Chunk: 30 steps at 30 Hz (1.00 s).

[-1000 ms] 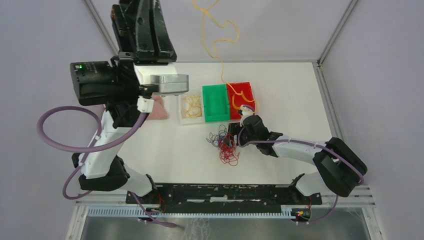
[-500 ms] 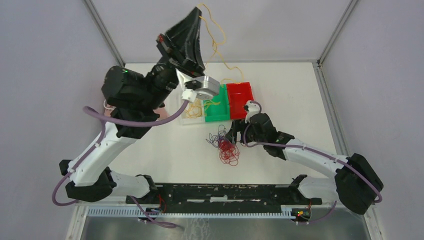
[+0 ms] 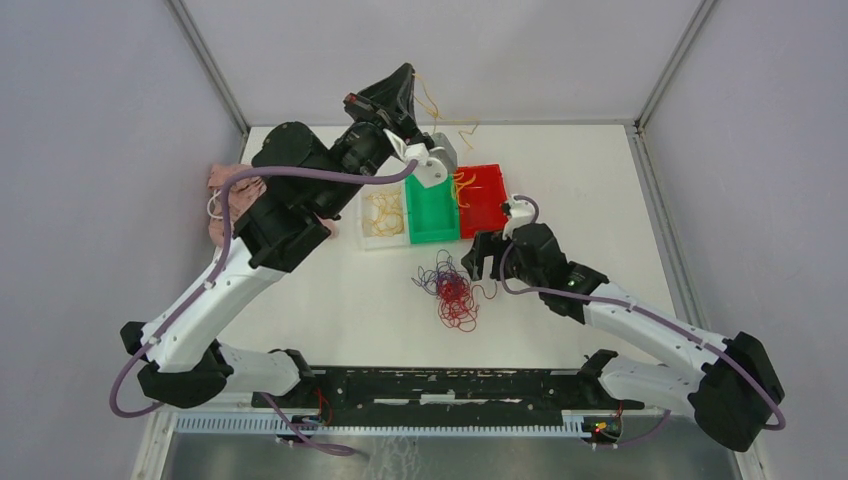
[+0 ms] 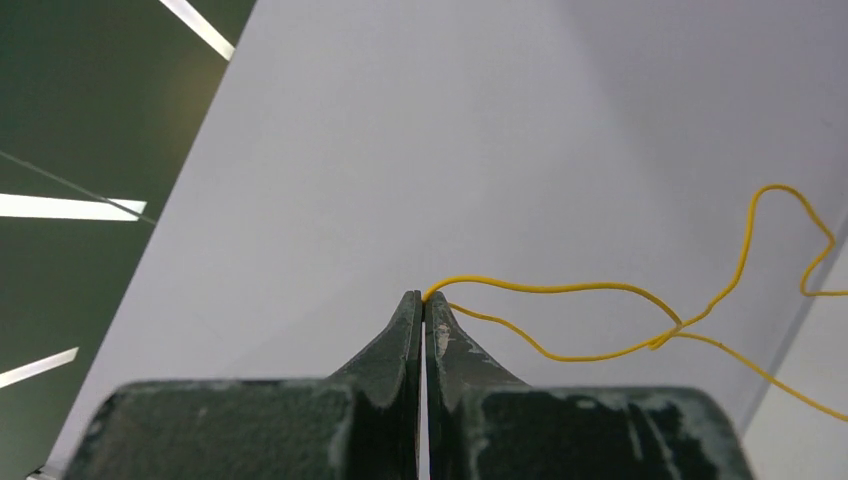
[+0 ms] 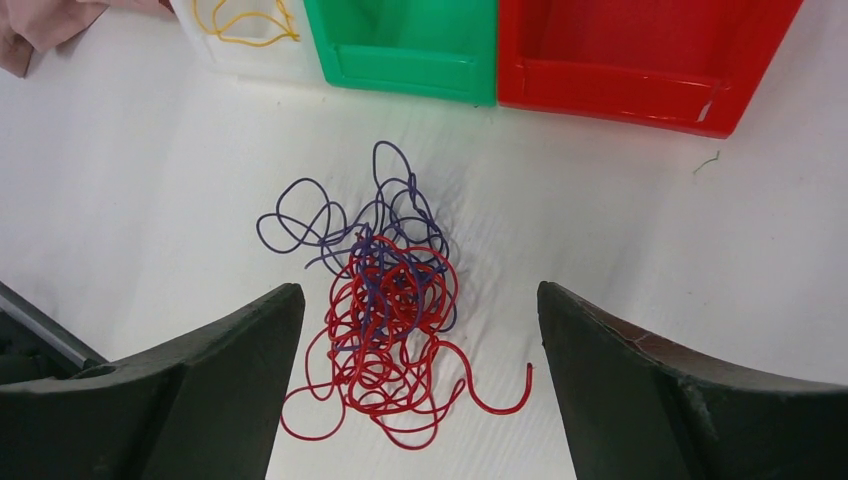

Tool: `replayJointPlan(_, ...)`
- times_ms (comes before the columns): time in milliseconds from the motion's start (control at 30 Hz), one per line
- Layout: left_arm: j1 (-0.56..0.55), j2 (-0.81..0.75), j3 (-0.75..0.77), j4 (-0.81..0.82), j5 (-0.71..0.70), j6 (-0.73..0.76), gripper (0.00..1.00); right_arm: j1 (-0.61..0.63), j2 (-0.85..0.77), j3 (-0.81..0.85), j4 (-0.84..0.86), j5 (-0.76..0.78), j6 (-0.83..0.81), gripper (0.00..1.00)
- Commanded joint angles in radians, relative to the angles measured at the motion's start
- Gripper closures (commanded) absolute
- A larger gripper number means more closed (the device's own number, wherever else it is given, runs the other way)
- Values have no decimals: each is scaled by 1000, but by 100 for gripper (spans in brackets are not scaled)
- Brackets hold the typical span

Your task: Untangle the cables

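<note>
A: So, where are the cables (image 5: 385, 310)?
B: Red and purple tangled mid-worktop (image 3: 330, 290). The right end effector (image 5: 418, 298) hovers over them, jaws wide. The left end effector (image 4: 422, 300) pinches a yellow cable (image 4: 560, 288) aloft at 12 o'clock.
A: Risk?
B: It trails across the red bin (image 3: 490, 205); pulling may snag it.

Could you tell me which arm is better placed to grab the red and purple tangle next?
Right: the right gripper hangs open facing the tangle; the left gripper is shut on a yellow cable.
</note>
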Motion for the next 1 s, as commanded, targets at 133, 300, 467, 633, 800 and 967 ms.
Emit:
replayJointPlan(133,86,-22,-77,-19,8,-137,97,-1,-43,53,-23,95,-28,7)
replayJointPlan(300,106,-26,-128,-11,14,-183,97,-1,-56,47,-27,118,-35,8)
replayJointPlan(467,156,-5,-141,-9,-18,-233,97,-2,-60,44,-27,131,-40,9)
replayJointPlan(633,260,0,-182,6,33,-252,97,-2,-62,37,-29,139,-42,9)
replayJointPlan(800,380,15,-241,49,84,-253,97,-3,-74,27,-31,151,-46,9)
replayJointPlan(967,439,42,-313,101,109,-229,97,-3,-84,22,-40,160,-49,9)
